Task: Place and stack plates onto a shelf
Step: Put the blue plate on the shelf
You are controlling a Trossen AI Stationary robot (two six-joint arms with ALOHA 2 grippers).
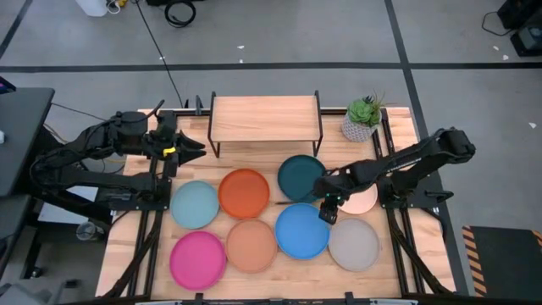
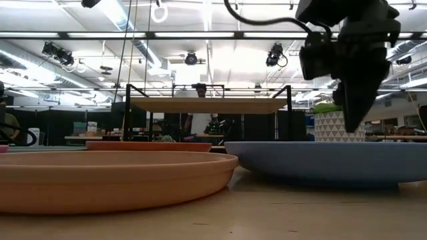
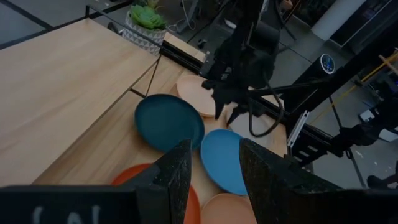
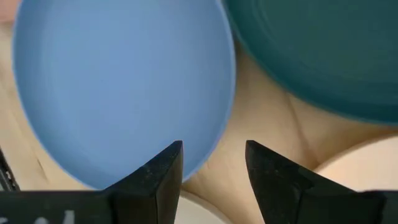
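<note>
Above the desk's [image 1: 254, 280] right half, the right tool [image 1: 329, 207] points down, fingers apart, over the gap between the bright blue plate [image 1: 301, 230] and dark teal plate [image 1: 301, 177]. The left tool [image 1: 188, 150], fingers parted, waits beside the bare shelf [image 1: 264, 118].

The slatted wooden table [image 1: 398, 271] carries the shelf [image 1: 264, 118] at the middle of its far edge, and a potted plant [image 1: 362, 119] stands just beside that at the far right corner. Nearer the middle lie the light blue plate [image 1: 195, 205], orange plate [image 1: 244, 192], dark teal plate [image 1: 301, 177] and cream plate [image 1: 364, 198]. Along the near edge lie the magenta plate [image 1: 197, 259], tan plate [image 1: 251, 245], bright blue plate [image 1: 301, 230] and grey plate [image 1: 354, 245].
</note>
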